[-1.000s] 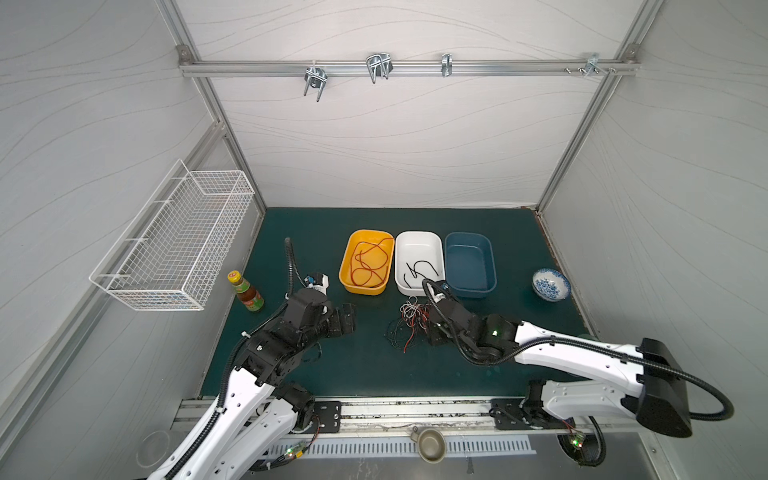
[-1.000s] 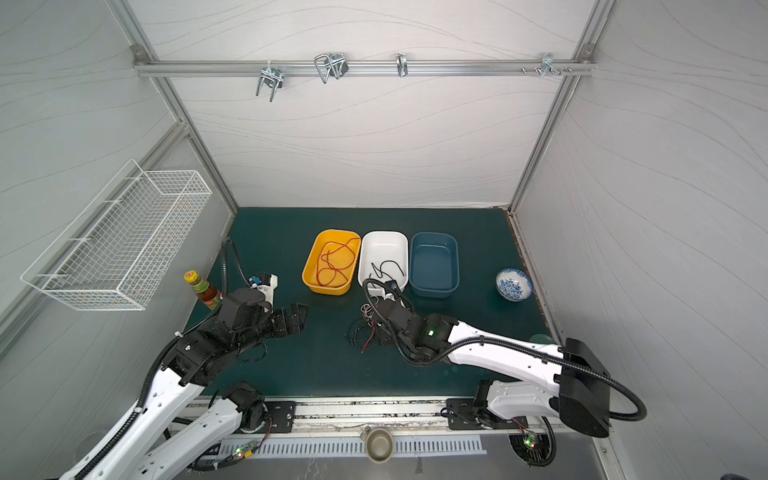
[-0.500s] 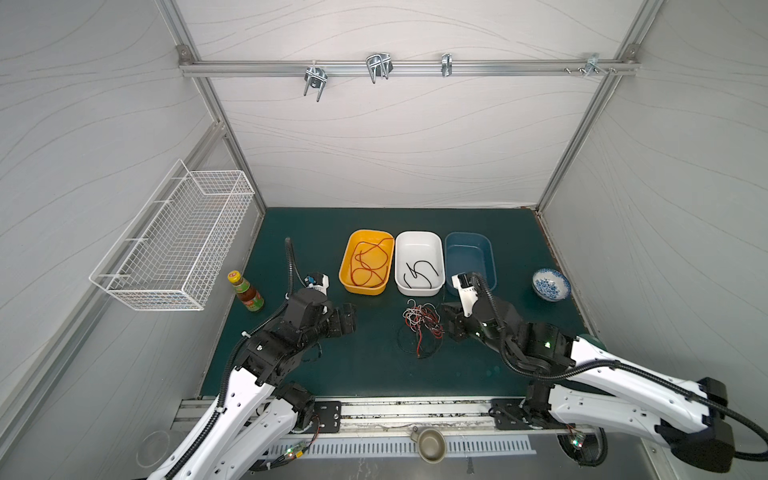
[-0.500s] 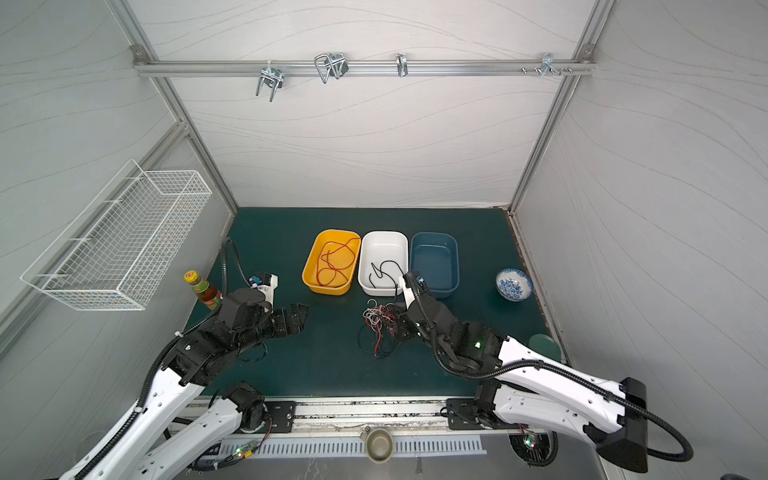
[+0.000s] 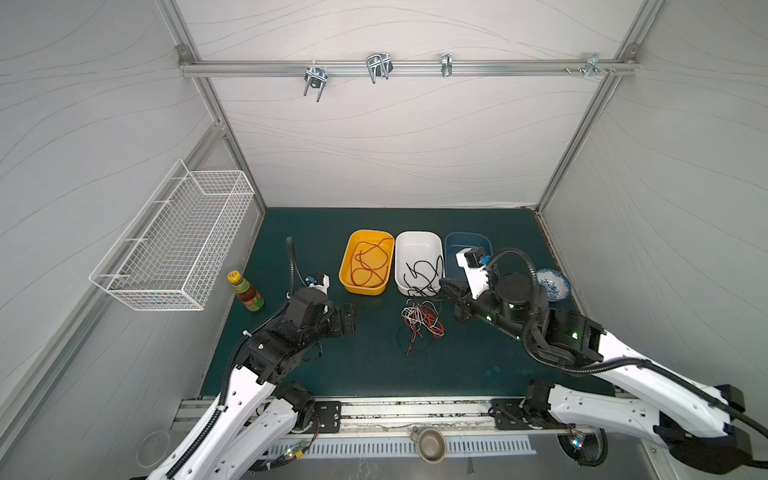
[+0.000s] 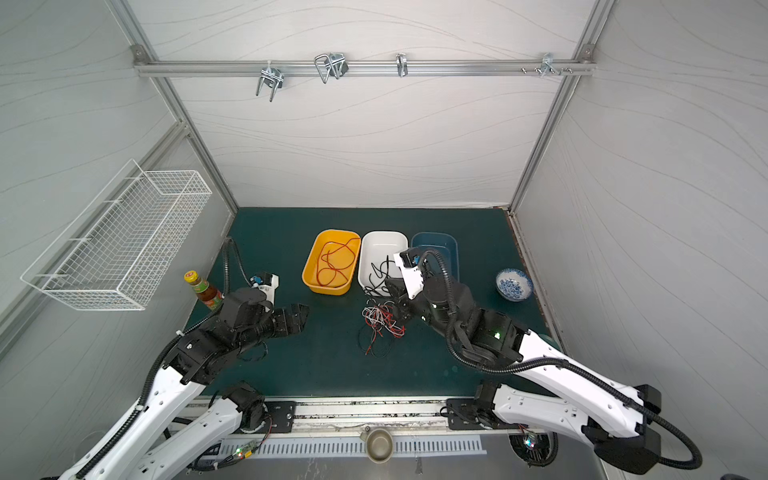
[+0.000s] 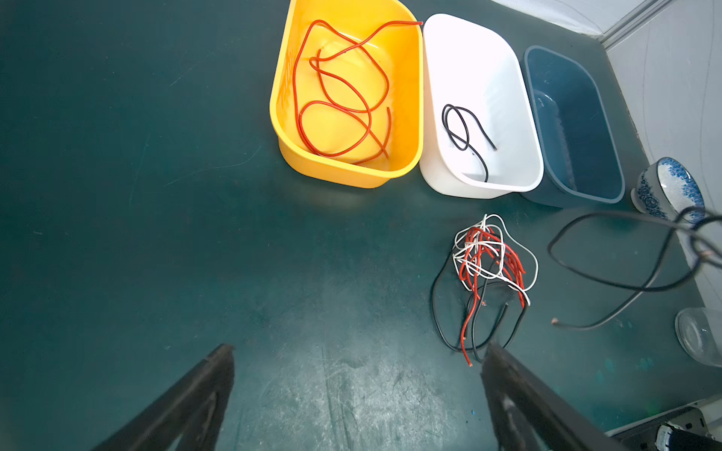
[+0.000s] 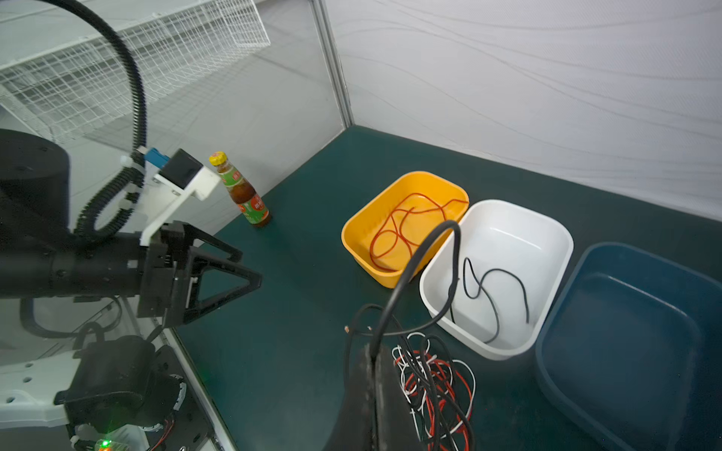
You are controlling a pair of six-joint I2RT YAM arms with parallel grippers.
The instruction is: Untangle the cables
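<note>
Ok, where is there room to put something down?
Bare mat lies between the left tool and the cable tangle, and behind the yellow tub. The blue tub is empty. It's crowded by the white tub, where the right tool holds a black cable.

Overhead pair, wrist views seemingly sharing cables [image 7: 484, 250]

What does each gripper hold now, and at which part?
Right gripper: a black cable, pinched partway along its length. Left gripper: open, nothing held.
</note>
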